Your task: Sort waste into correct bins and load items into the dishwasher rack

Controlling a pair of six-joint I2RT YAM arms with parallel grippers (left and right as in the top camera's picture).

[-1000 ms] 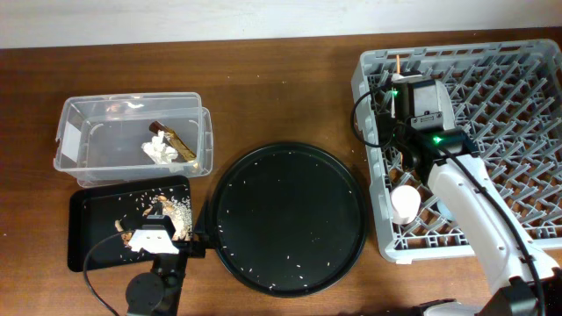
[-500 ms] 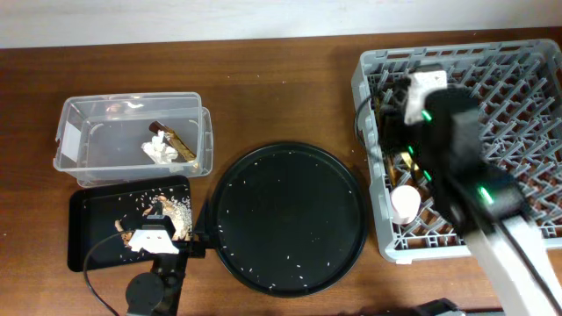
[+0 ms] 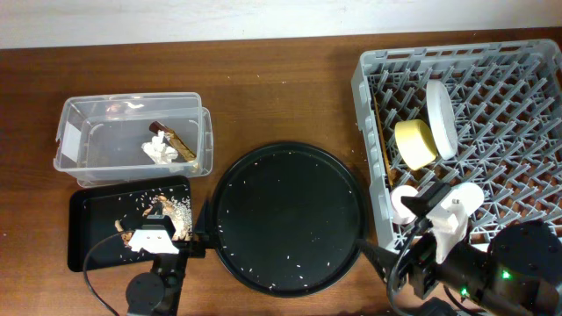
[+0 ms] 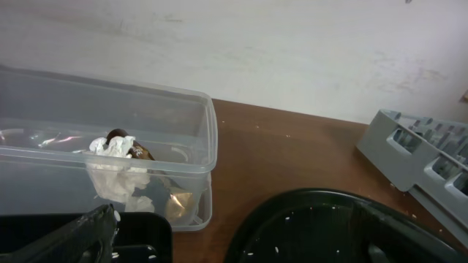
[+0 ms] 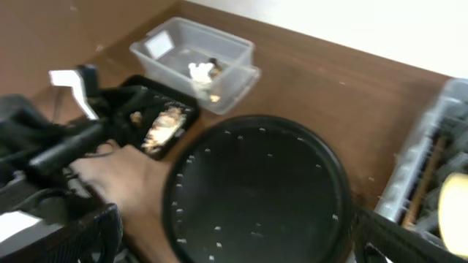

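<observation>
The large square grey plastic dishwasher rack (image 3: 373,70) sits on the right of the brown wooden table (image 3: 281,88). Inside it, a pale grey-white round plate (image 3: 440,118) stands on edge among the pegs. A small yellow bowl (image 3: 414,144) leans against the plate, two thin wooden chopsticks (image 3: 380,132) lie along the left wall, and a small pink cup (image 3: 404,204) sits near the front left corner.

On the left, a clear plastic rectangular tub (image 3: 79,118) holds a crumpled white tissue (image 3: 158,152) and a brown-gold wrapper stick (image 3: 178,142). Just in front of it, a shallow black rectangular tray (image 3: 92,233) carries brownish food scraps with rice (image 3: 174,211). A large round black tray (image 3: 288,215), dotted with rice grains, lies between the bins and the rack.

The left gripper (image 4: 234,226) hangs over the shallow tray, fingers spread wide and empty. The right gripper (image 5: 238,226), by the rack's front edge, is also wide apart and holds nothing.
</observation>
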